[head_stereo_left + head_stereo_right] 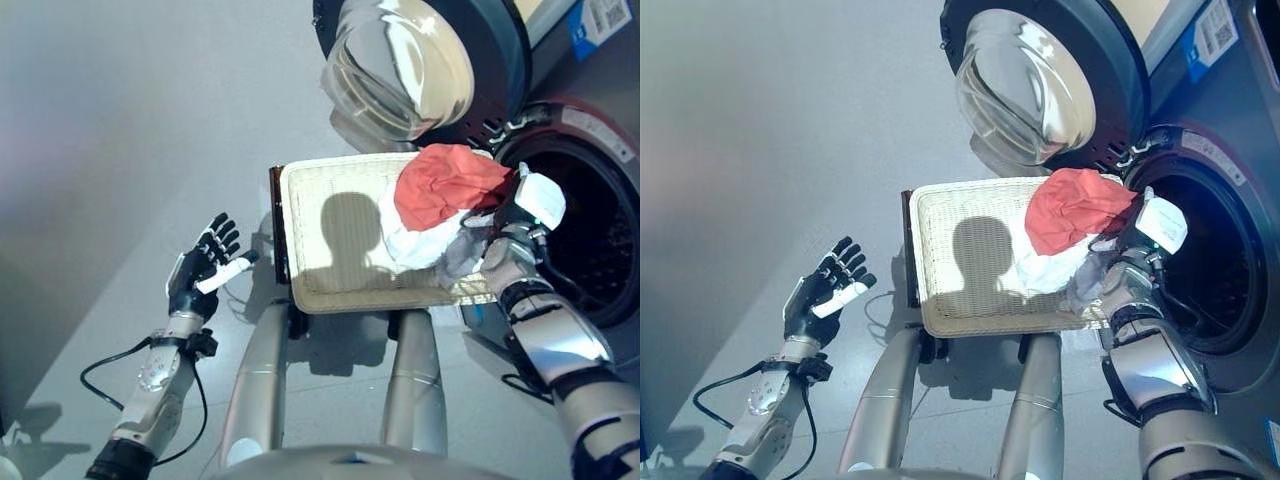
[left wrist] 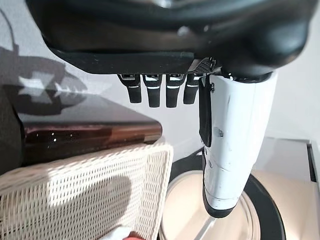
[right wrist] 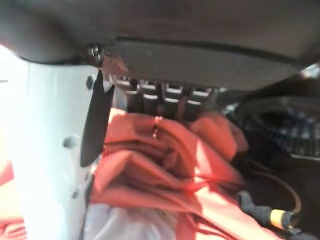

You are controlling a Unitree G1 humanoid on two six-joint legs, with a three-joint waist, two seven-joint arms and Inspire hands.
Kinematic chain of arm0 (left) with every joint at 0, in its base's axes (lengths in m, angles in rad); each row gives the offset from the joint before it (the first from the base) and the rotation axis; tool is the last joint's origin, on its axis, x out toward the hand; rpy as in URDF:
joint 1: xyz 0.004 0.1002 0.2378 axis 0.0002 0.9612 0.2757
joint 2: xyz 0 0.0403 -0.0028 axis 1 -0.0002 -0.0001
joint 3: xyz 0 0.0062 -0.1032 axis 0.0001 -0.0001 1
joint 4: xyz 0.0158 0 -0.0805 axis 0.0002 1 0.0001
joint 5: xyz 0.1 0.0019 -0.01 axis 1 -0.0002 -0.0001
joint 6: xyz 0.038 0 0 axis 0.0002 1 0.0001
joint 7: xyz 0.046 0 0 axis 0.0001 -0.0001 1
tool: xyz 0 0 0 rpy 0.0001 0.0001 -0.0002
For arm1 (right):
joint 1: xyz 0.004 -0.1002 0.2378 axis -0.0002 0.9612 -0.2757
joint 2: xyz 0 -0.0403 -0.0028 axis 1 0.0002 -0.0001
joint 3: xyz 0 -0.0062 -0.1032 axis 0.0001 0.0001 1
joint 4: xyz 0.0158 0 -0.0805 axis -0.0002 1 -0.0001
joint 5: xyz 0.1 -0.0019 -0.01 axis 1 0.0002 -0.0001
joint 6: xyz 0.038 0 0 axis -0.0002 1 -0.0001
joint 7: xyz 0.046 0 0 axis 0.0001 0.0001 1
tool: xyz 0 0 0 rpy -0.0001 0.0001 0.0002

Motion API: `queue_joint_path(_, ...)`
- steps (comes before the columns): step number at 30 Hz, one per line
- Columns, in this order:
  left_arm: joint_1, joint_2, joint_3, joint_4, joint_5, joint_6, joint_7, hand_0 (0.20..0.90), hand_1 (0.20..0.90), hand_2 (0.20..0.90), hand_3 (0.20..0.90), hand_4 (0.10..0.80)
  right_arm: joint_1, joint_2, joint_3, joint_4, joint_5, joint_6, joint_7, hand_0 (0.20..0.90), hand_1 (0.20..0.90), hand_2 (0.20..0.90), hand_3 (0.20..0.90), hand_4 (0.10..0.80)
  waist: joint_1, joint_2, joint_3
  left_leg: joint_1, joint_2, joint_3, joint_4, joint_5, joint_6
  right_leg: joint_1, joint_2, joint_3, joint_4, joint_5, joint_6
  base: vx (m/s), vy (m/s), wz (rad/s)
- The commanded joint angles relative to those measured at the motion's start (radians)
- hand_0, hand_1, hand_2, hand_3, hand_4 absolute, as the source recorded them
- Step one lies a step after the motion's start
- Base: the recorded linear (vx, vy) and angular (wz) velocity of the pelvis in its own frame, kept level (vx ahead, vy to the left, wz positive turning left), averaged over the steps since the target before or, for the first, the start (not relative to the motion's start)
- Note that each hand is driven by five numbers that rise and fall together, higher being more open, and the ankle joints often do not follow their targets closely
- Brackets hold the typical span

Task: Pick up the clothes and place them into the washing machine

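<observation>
clothes [image 1: 440, 195] in basket [image 1: 320, 230]; washer [image 1: 590, 230] right

red garment [image 1: 445, 183] crumpled atop white cloth [image 1: 410, 243] | in wicker basket [image 1: 320, 215] right end | washing machine [image 1: 590, 225] door open

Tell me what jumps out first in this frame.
A red garment heaped on white clothes at the right end of a wicker basket, with the right hand at the pile. Right behind it, the washing machine's drum gapes, its door swung open.

1 red garment [image 1: 445, 182], 1 white garment [image 1: 415, 245], 1 basket [image 1: 335, 180], 1 washing machine [image 1: 1230, 260].
</observation>
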Motion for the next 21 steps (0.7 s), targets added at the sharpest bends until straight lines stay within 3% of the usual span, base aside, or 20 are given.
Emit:
queue_joint_path(1,0.032,0.048,0.063,-0.136,0.012,-0.065,-0.025,0.9,0.9,0.9,0.9,0.8,-0.048,-0.044,0.079,0.024,-0.057,0.007,0.053,0.9,0.9,0.9,0.9,0.8,0.038,-0.007,-0.029,0.034,0.036,-0.073,-0.136,0.052,-0.102,0.054,-0.022,0.007,-0.047,-0.01,-0.044,0.0,0.0,0.0)
queue_joint_path(14,0.037,0.086,0.066,-0.186,0.001,-0.056,-0.075,0.9,0.9,0.9,0.9,0.8,-0.098,-0.051,0.112,0.082,-0.043,-0.008,0.126,0.9,0.9,0.9,0.9,0.8,0.078,0.027,-0.029,0.016,0.028,-0.079,-0.17,0.085,-0.104,0.032,-0.029,0.004,-0.052,-0.005,-0.038,-0.001,-0.011,0.01)
queue_joint_path(15,0.037,0.086,0.066,-0.186,0.001,-0.056,-0.075,0.9,0.9,0.9,0.9,0.8,-0.098,-0.051,0.112,0.082,-0.043,-0.008,0.126,0.549,0.549,0.549,0.549,0.549,0.077,0.027,-0.028,0.016,0.027,-0.079,-0.17,0.086,-0.104,0.032,-0.03,0.004,-0.052,-0.005,-0.038,0.016,-0.033,0.06)
queue_joint_path(16,0.035,0.084,0.062,-0.189,0.002,-0.054,-0.078,0.9,0.9,0.9,0.9,0.8,-0.091,-0.045,0.115,0.081,-0.044,-0.016,0.14,0.263,0.263,0.263,0.263,0.345,0.077,0.028,-0.027,0.016,0.028,-0.081,-0.176,0.089,-0.105,0.031,-0.03,0.002,-0.051,-0.006,-0.037,0.011,-0.021,0.07)
queue_joint_path(17,0.035,0.084,0.062,-0.189,0.002,-0.054,-0.078,0.9,0.9,0.9,0.9,0.8,-0.091,-0.045,0.115,0.081,-0.044,-0.016,0.14,0.263,0.263,0.263,0.263,0.345,0.077,0.028,-0.027,0.016,0.028,-0.081,-0.176,0.089,-0.105,0.031,-0.03,0.002,-0.051,-0.006,-0.037,0.02,-0.041,0.07)
queue_joint_path(18,0.036,0.086,0.06,-0.191,0.003,-0.053,-0.083,0.9,0.9,0.9,0.9,0.8,-0.093,-0.038,0.122,0.088,-0.045,-0.016,0.154,0.2,0.2,0.2,0.2,0.3,0.076,0.027,-0.026,0.016,0.028,-0.082,-0.179,0.09,-0.105,0.03,-0.029,0.001,-0.052,-0.006,-0.038,0.012,-0.026,0.04)
queue_joint_path(21,0.036,0.085,0.057,-0.193,0.005,-0.051,-0.087,0.9,0.9,0.9,0.9,0.8,-0.089,-0.03,0.119,0.097,-0.043,-0.015,0.159,0.2,0.2,0.2,0.2,0.3,0.074,0.028,-0.027,0.015,0.027,-0.084,-0.177,0.09,-0.103,0.027,-0.028,0.001,-0.046,-0.009,-0.039,0.017,-0.026,0.05)
